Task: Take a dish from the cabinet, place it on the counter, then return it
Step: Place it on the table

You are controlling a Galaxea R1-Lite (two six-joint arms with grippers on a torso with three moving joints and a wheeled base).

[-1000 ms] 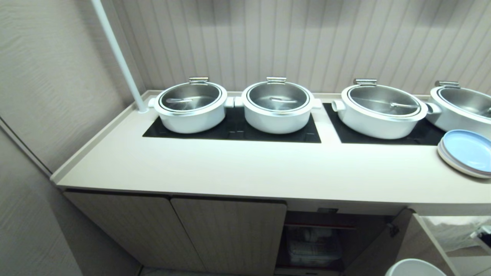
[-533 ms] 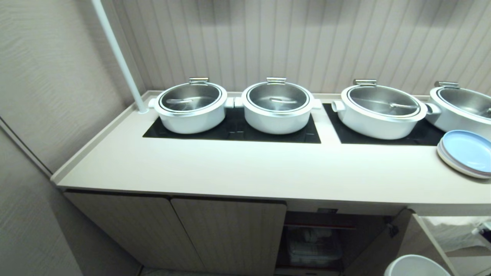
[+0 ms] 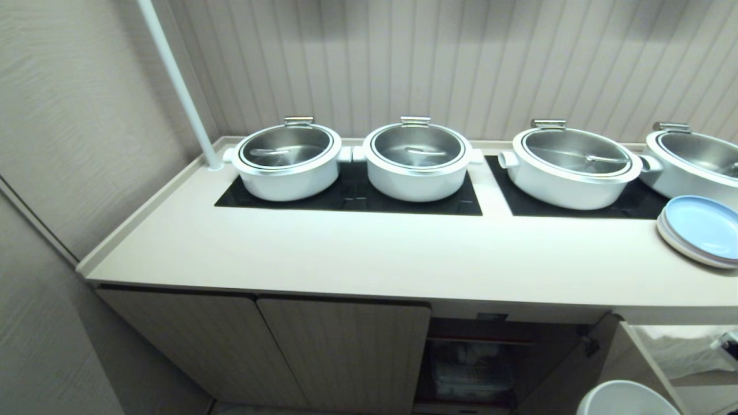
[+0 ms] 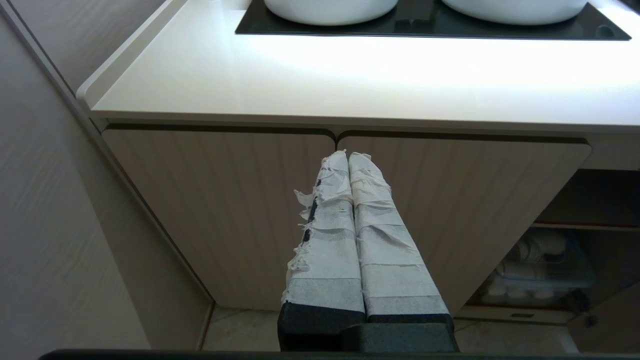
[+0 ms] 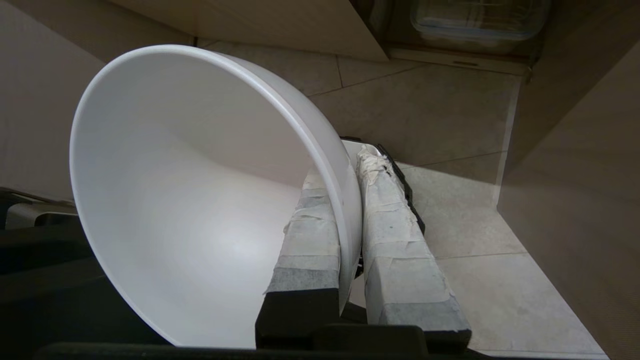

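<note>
At the lower right corner of the head view, nearest the camera, the small plain white glossy round bowl (image 3: 625, 400) shows only its rim. The right wrist view gives the grip: the right gripper (image 5: 352, 165) has its tape-wrapped fingers (image 5: 395, 235) pinched narrow on the bowl's wall, one inside, one outside, with the bowl hanging over the tiled floor (image 5: 450, 115). The left gripper (image 4: 348, 156), seen in its own wrist view, hangs idle before the shut ribbed beige doors (image 4: 230, 210), fingers pressed together and holding nothing.

Behind the bowl, at the lower middle of the head view, the low beige wood-grain cabinet (image 3: 346, 346) stands open, a clear plastic bin (image 3: 473, 372) on its shelf. Above runs the long cream-white counter (image 3: 375, 253), bare along the front. Toward the back sit large white pots with glass lids (image 3: 285, 158) on black glass cooktop panels (image 3: 351, 199), and a stack of pale blue plates (image 3: 700, 227) lies at the right edge.

The step in hand seems to be lifting the bowl to the counter. The rim pinch looks thin, so the lift should be slow, clear the counter's thick edge, and land on the bare front strip, well apart from plates and pots, releasing only once the base sits flat.
</note>
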